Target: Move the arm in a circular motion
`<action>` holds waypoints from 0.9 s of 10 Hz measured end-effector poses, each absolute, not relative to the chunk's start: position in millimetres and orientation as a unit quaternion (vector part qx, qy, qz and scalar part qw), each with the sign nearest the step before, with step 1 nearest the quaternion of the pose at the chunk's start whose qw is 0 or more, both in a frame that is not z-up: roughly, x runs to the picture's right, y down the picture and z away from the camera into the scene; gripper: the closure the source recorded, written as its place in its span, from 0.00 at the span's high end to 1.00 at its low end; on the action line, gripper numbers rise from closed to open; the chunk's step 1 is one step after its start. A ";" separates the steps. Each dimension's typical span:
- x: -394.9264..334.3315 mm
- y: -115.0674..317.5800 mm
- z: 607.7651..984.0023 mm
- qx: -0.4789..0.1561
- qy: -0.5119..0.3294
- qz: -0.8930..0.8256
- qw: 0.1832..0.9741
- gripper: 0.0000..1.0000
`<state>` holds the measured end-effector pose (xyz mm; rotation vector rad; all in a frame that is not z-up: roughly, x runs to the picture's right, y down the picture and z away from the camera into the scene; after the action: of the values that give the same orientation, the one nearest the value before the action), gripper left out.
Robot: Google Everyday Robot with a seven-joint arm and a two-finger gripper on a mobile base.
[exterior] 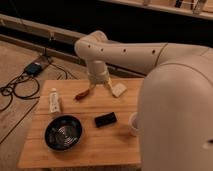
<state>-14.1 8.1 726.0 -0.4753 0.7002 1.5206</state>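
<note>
Arm (pixel 127 52) is held stretched right-to-left across the far side of the wooden table (pixel 100 149), the gripper (pixel 98 85) being hung straight down at its left end, jaws spread and empty, between an orange item (pixel 82 93) and a pale block (pixel 119 90), so clearance above both is needed for circling.

Robot test lab or workroom, by the look: a small wooden surface (pixel 90 150) on the floor, loose black cables (pixel 17 92) and a blue box (pixel 34 68) at 10 o'clock, a dark wall (pixel 150 25) at 12, a cream arm (pixel 130 52) with its tool (pixel 98 84) over the surface's far edge.
</note>
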 end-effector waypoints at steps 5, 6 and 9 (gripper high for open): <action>-82.5 -36.6 777.9 -0.225 0.283 0.632 0.686 0.65; -98.4 -34.0 780.6 -0.232 0.277 0.624 0.693 0.65; -162.5 4.4 767.7 -0.268 0.258 0.584 0.722 0.65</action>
<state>-162.5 4.4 767.7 -0.5918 0.5701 1.2901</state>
